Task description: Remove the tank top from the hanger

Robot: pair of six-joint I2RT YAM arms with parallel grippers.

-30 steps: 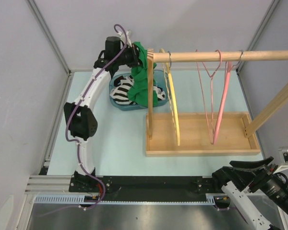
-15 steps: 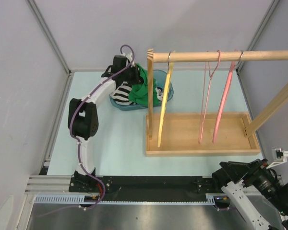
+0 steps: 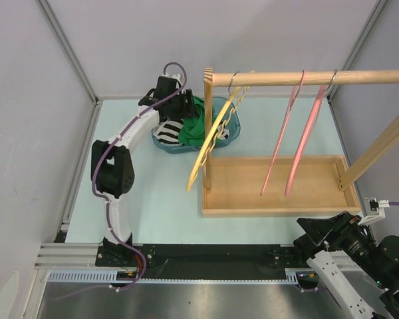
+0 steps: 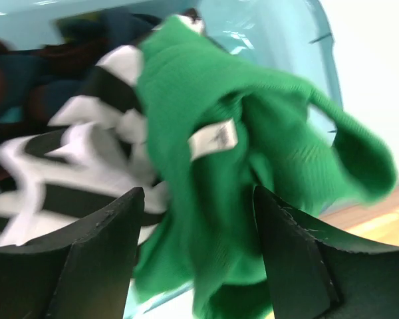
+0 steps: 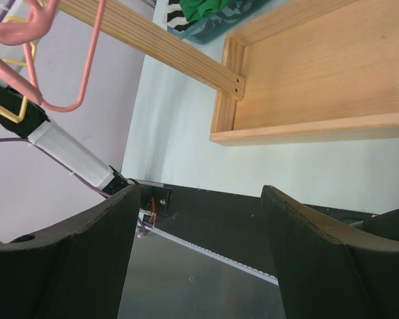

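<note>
Left end effector (image 4: 198, 193) spread above tank top (image 4: 266, 133) over basket (image 3: 175, 149), upper centre. Right end effector (image 5: 201, 193) spread, empty. Advise withdrawing vertically, avoiding snags.

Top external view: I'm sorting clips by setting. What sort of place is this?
Probably a robot lab test cell: grey panel walls in aluminium framing, a wooden hanger rack on a pale table, a white robot arm bolted at its edge.

No legible text in any view.
The small white tag (image 4: 213, 139) on the green tank top (image 4: 279, 159) carries print too blurred to read.
</note>
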